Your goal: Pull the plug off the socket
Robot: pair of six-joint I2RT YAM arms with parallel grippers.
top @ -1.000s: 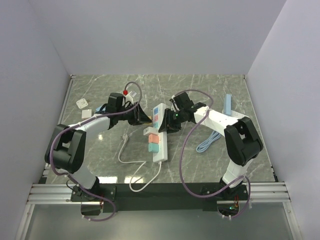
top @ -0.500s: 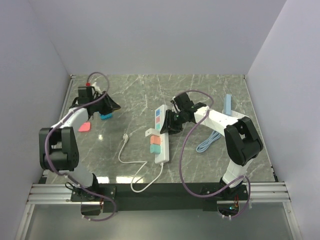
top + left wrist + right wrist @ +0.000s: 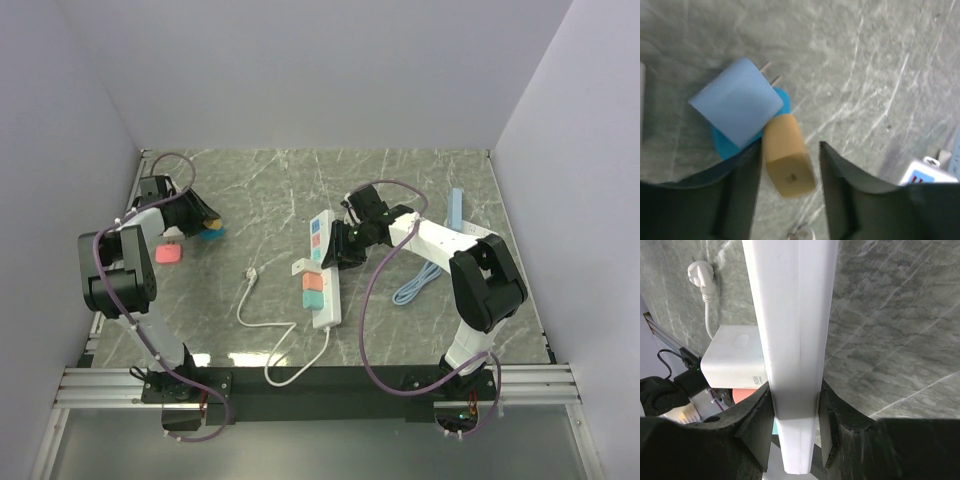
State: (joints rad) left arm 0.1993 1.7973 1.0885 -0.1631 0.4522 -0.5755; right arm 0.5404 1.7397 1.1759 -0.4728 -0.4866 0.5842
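The right gripper (image 3: 796, 412) is pinching the white power strip (image 3: 790, 315) across its narrow width. Well to the left of the power strip, the left gripper (image 3: 790, 146) stands spread, with a tan plug (image 3: 788, 162) lying loose between its fingers, against a blue plug (image 3: 737, 107).

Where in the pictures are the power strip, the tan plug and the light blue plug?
power strip (image 3: 795, 340), right wrist view, long white side.
tan plug (image 3: 787, 157), left wrist view, body middle.
light blue plug (image 3: 737, 102), left wrist view, flat face.
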